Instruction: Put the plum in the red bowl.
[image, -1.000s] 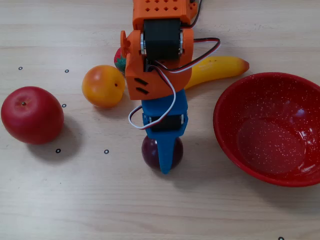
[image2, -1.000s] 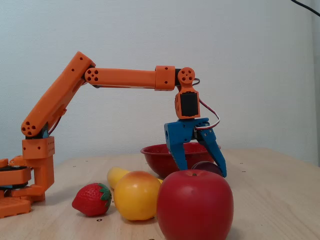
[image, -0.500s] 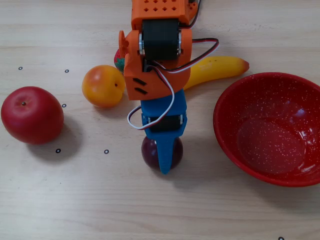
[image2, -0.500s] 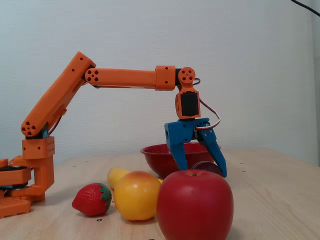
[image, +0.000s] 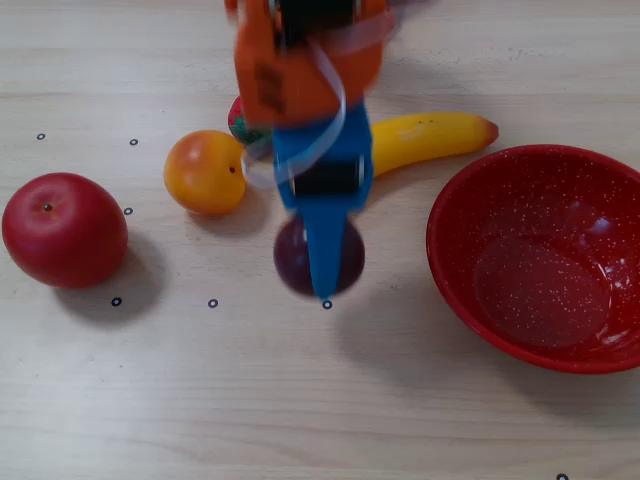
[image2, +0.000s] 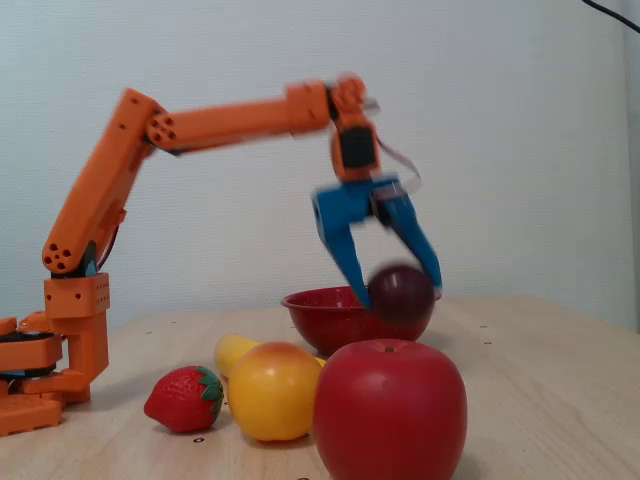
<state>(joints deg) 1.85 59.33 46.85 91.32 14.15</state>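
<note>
Since the plum (image2: 400, 292) is smooth, round and likely slippery, the blue fingers (image2: 352, 268) pinch it across its widest part, clear of the table (image: 300, 400), short of the red bowl (image: 450, 260)

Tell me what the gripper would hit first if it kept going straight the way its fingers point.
The gripper, shut on the plum, points downward. Straight on, it would likely meet the bare table, left of the red bowl in the top-down fixed view; depth is uncertain.
</note>
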